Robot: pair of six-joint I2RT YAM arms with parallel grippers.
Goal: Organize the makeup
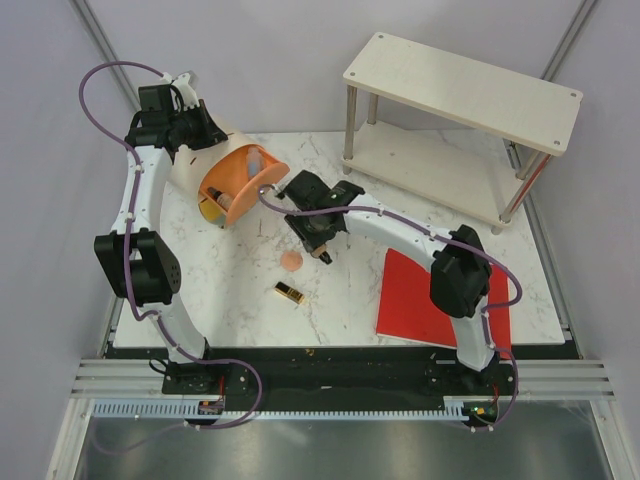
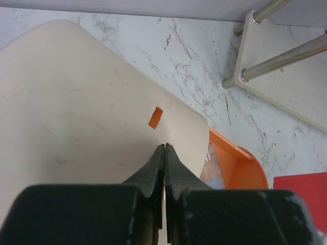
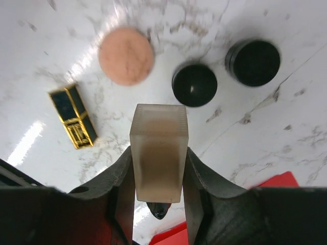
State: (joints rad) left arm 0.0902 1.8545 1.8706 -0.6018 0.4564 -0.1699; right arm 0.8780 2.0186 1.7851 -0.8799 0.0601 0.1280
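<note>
My right gripper (image 1: 320,243) is shut on a frosted beige foundation bottle (image 3: 157,138) and holds it above the marble table. Below it in the right wrist view lie a peach round puff (image 3: 125,55), two round black compacts (image 3: 194,84) (image 3: 253,62) and a gold-and-black lipstick (image 3: 74,116). The puff (image 1: 291,260) and lipstick (image 1: 289,292) also show from the top. My left gripper (image 1: 188,130) is shut and empty over the cream outside (image 2: 76,102) of the orange case (image 1: 240,180). Some makeup (image 1: 222,200) lies inside the case.
A flat red sheet (image 1: 440,300) lies at the front right of the table. A two-level pale wooden shelf (image 1: 460,90) on metal legs stands at the back right. The right arm reaches across the middle of the table.
</note>
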